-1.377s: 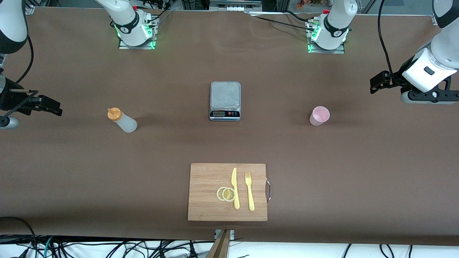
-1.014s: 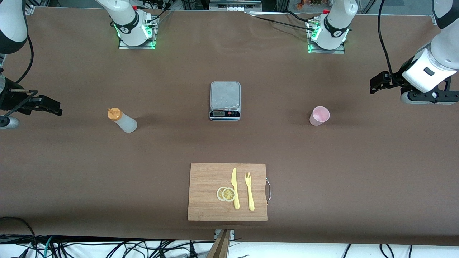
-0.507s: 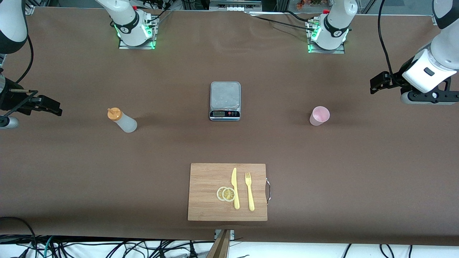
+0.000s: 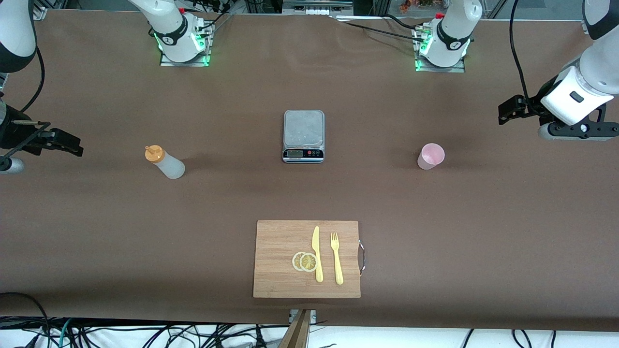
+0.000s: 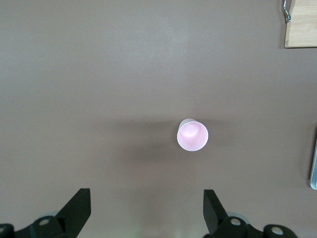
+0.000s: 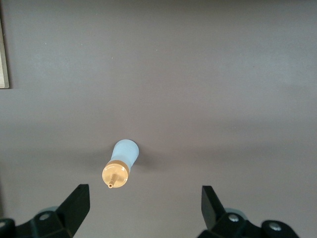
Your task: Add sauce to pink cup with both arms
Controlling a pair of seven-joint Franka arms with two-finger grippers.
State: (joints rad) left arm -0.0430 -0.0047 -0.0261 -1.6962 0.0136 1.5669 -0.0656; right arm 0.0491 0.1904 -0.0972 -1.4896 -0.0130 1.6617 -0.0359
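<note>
Sauce (image 4: 165, 164) upright, orange nozzle up; pink cup (image 4: 430, 156) upright, mouth up.

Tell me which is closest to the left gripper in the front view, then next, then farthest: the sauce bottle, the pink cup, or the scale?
From the left gripper:
1. Pink cup, at the left arm's end.
2. Scale, mid-table.
3. Sauce bottle, at the right arm's end.

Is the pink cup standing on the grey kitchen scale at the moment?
No, the pink cup stands on the bare table, apart from the scale.
</note>
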